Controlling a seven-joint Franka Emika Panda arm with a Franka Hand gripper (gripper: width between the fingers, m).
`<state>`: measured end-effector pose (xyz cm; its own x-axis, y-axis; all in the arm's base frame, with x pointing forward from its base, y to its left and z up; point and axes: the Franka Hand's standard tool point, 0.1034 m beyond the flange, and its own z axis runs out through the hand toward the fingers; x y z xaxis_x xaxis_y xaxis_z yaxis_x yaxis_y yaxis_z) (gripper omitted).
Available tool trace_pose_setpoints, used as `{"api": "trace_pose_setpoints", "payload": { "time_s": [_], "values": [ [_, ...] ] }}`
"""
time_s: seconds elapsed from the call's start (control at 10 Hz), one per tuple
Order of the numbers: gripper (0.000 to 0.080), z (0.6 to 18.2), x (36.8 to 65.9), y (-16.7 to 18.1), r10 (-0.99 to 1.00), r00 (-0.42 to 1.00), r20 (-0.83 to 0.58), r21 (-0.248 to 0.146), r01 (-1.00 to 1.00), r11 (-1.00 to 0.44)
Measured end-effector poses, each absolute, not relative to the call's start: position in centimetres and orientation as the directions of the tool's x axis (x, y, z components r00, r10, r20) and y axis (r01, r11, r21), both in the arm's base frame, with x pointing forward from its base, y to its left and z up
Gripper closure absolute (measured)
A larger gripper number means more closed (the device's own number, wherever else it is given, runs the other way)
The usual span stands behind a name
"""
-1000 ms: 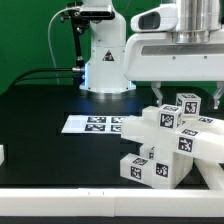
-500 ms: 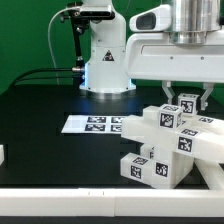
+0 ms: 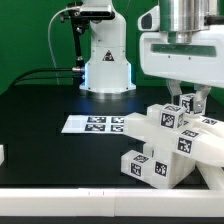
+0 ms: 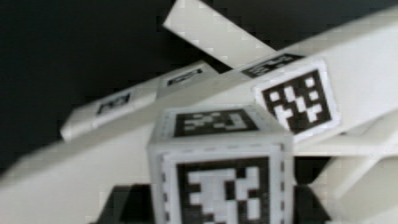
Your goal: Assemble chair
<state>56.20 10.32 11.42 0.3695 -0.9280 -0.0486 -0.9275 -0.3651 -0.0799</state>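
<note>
The chair parts (image 3: 165, 140) are white blocky bars with black-and-white tags, heaped at the exterior view's right. My gripper (image 3: 190, 101) hangs straight down over the heap. Its fingers are closed on the upright tagged end of one white bar (image 3: 188, 104). In the wrist view that bar end (image 4: 217, 160) fills the space between the two dark fingers (image 4: 128, 205), and my gripper (image 4: 222, 208) is shut on it. Behind it a second tagged bar (image 4: 294, 90) lies slanted.
The marker board (image 3: 95, 124) lies flat on the black table, to the left of the heap in the exterior view. The arm's base (image 3: 105, 60) stands at the back. A small white piece (image 3: 2, 155) shows at the left edge. A white rail (image 3: 80, 195) runs along the table's front.
The fingers stood wide apart around the bar end earlier. They have closed onto it.
</note>
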Motion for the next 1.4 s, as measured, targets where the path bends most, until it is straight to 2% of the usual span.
{"api": "trace_pose_setpoints", "payload": {
  "time_s": [0.1,0.3,0.4,0.5,0.6,0.7,0.8,0.9,1.2,1.4],
  "values": [
    [0.0515,11.4,56.2,10.4,-0.954,0.294,-0.060,-0.077,-0.954,-0.289],
    [0.0515,11.3,56.2,10.4,-0.953,0.298,-0.060,-0.076,-0.953,-0.293],
    [0.0355,11.3,56.1,10.4,-0.953,0.298,-0.060,-0.076,-0.953,-0.293],
    [0.0229,11.3,56.1,10.4,-0.949,0.311,-0.058,-0.076,-0.949,-0.306],
    [0.0229,11.3,56.1,10.5,-0.924,0.378,-0.053,-0.073,-0.925,-0.374],
    [0.0166,11.5,56.1,10.9,-0.872,0.487,-0.051,-0.052,-0.873,-0.485],
    [0.0155,11.8,56.2,11.4,-0.805,0.591,-0.060,-0.035,-0.807,-0.590],
    [0.0155,11.8,56.4,11.4,-0.728,0.683,-0.054,-0.043,-0.730,-0.682],
    [0.0151,11.7,56.3,11.3,-0.603,0.797,-0.045,-0.050,-0.604,-0.795],
    [0.0151,11.1,55.7,11.4,-0.375,0.927,-0.027,-0.035,-0.376,-0.926]
  ]
}}
